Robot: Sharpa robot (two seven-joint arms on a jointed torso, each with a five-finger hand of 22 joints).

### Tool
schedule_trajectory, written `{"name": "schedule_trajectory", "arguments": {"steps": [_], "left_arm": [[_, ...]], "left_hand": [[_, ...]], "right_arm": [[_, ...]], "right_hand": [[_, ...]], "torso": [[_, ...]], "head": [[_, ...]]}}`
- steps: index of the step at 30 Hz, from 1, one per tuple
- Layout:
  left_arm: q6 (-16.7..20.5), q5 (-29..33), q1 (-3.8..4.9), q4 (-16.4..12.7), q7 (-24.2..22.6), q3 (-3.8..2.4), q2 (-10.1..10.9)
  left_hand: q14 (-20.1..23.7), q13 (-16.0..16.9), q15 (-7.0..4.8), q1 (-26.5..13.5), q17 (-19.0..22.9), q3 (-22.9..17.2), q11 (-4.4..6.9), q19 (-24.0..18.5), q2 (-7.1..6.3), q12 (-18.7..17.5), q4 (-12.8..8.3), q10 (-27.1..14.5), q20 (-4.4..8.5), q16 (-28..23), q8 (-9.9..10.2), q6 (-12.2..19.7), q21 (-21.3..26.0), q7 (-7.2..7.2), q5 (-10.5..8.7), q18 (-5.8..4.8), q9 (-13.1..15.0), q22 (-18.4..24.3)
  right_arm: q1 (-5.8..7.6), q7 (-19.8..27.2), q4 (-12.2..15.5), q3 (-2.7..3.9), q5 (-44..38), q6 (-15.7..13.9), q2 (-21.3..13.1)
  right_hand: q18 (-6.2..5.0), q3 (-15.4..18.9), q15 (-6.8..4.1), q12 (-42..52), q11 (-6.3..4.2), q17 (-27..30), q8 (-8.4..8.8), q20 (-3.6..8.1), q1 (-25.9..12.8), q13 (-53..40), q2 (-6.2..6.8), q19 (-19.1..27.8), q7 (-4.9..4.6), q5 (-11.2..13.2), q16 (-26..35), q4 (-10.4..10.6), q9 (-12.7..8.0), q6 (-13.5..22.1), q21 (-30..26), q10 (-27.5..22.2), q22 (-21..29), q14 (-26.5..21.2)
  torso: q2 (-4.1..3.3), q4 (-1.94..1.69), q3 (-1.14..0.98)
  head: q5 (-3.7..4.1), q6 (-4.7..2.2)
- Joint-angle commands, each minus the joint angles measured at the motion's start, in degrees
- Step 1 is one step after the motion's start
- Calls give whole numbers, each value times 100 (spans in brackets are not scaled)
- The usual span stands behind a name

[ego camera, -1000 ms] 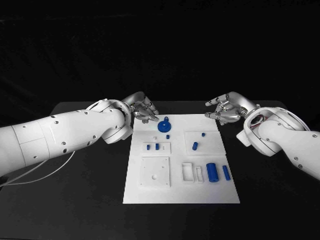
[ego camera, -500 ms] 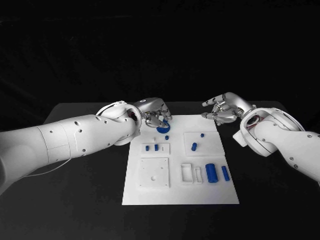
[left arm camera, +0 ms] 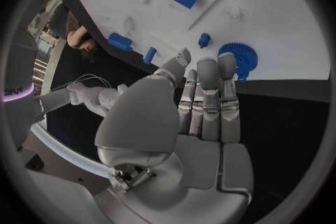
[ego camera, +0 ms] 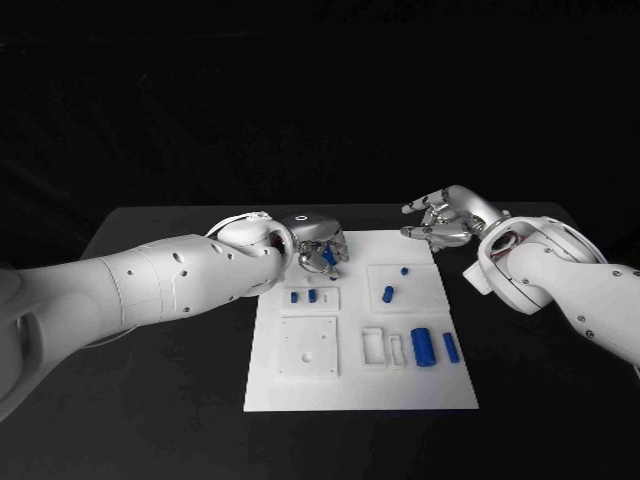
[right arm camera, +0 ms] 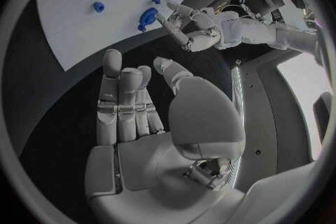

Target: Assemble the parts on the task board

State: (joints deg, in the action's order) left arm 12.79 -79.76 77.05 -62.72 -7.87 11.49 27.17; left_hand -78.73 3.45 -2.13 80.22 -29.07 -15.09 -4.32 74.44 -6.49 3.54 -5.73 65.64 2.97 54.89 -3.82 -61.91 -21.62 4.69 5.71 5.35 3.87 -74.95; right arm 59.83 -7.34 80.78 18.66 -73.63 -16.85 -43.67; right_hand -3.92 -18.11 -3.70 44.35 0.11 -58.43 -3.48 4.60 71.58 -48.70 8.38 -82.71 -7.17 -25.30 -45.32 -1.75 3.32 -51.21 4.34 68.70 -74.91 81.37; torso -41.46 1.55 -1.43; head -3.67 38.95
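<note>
Left robot hand (left arm camera: 203, 106) fingers together, apparently touching blue gear (left arm camera: 238, 59); right robot hand (ego camera: 443, 218) part open, empty.

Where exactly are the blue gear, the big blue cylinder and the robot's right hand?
Gear (left arm camera: 240, 57), left wrist view, on its toothed face.
Cylinder (ego camera: 424, 345), head view, on its middle.
Right robot hand (ego camera: 447, 217), head view, on the middle of the hand.

Overhead head view — two close wrist views
</note>
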Motion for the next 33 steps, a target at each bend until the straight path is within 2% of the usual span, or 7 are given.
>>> {"name": "schedule_trajectory", "arguments": {"steps": [1, 7, 10, 15, 23, 29, 33], "left_arm": [[-363, -255, -23, 57, -123, 1, -45], [-483, -289, -52, 138, -113, 4, -94], [-479, -294, -57, 154, -79, 4, -101], [-423, -373, -62, 210, -18, 5, -127], [-334, -562, -74, 304, 49, 8, -173], [-288, -605, -95, 360, 45, 10, -188], [-274, -613, -104, 374, 45, 13, -196]], "left_hand": [[-173, -5, -38, -20, 9, -17, 39, 107, -5, -18, -7, -18, 38, 231, 21, 94, -94, -16, 2, 126, -6, -118], [-325, -5, -52, -39, 75, 18, 29, 235, 7, -18, 10, -139, 54, 389, 20, 107, -187, -4, 0, 160, -2, -106], [-343, -3, -42, -114, 90, 161, 27, 255, -11, -18, 90, -154, 43, 435, 20, 120, -198, -8, -205, 169, -2, -99], [-322, -3, -7, 91, 171, 639, 11, 273, 146, -18, 213, -181, 5, 529, 21, 150, -180, 2, -187, 207, -3, -96], [-306, -8, 37, 157, 231, 117, 11, 250, 249, -22, 100, -112, -48, 611, 24, 135, -214, 22, -107, 270, -9, -106], [-299, -8, 52, 27, 275, -330, 10, 227, 164, -21, 20, -116, -76, 639, 21, 189, -257, 17, -111, 309, -11, -106], [-301, -9, 14, -1, 290, -442, 47, 223, 187, -23, 27, -37, -58, 652, 21, 163, -279, -9, -100, 298, -11, -106]], "right_arm": [[-2, 63, 19, 2, 0, 4, 4], [-2, 58, 42, 2, 3, 13, -9], [-2, 55, 47, 2, 6, 18, -17], [-2, 49, 61, 2, 9, 24, -29], [-1, 41, 87, 2, 10, 54, -50], [0, 38, 99, 2, 11, 78, -63], [0, 34, 108, 2, 11, 85, -71]], "right_hand": [[-59, 15, -21, 17, -22, -8, 23, 28, -48, 1, -17, 5, 8, -36, -9, 13, -5, 34, -9, -11, 9, 28], [-59, 15, -21, 17, -22, -8, 23, 28, -48, 1, -17, 5, 8, -36, -9, 13, -5, 34, -9, -11, 9, 28], [-59, 15, -21, 17, -22, -8, 23, 28, -48, 1, -17, 5, 8, -36, -9, 13, -5, 34, -9, -11, 9, 28], [-58, 18, -22, 23, -23, -12, 21, 29, -55, -2, -17, 0, 9, -38, -19, 21, -3, 10, -8, -5, 11, 31], [-57, 25, -22, 26, -24, -17, 21, 29, -62, -3, -15, -1, 11, -38, -27, 26, -3, 4, -8, -2, 10, 34], [-57, 25, -22, 26, -24, -17, 21, 29, -62, -3, -15, -1, 11, -38, -27, 26, -3, 4, -8, -2, 10, 34], [-57, 25, -22, 26, -24, -17, 21, 29, -62, -3, -15, -1, 11, -38, -27, 26, -3, 4, -8, -2, 10, 34]], "torso": [[-8, 4, 0], [-6, -10, 6], [-1, -10, 5], [4, -11, 5], [6, -13, 5], [4, -11, 1], [6, -5, 0]], "head": [[6, -1], [29, 28], [34, 45], [37, 60], [61, 96], [67, 101], [81, 115]]}}
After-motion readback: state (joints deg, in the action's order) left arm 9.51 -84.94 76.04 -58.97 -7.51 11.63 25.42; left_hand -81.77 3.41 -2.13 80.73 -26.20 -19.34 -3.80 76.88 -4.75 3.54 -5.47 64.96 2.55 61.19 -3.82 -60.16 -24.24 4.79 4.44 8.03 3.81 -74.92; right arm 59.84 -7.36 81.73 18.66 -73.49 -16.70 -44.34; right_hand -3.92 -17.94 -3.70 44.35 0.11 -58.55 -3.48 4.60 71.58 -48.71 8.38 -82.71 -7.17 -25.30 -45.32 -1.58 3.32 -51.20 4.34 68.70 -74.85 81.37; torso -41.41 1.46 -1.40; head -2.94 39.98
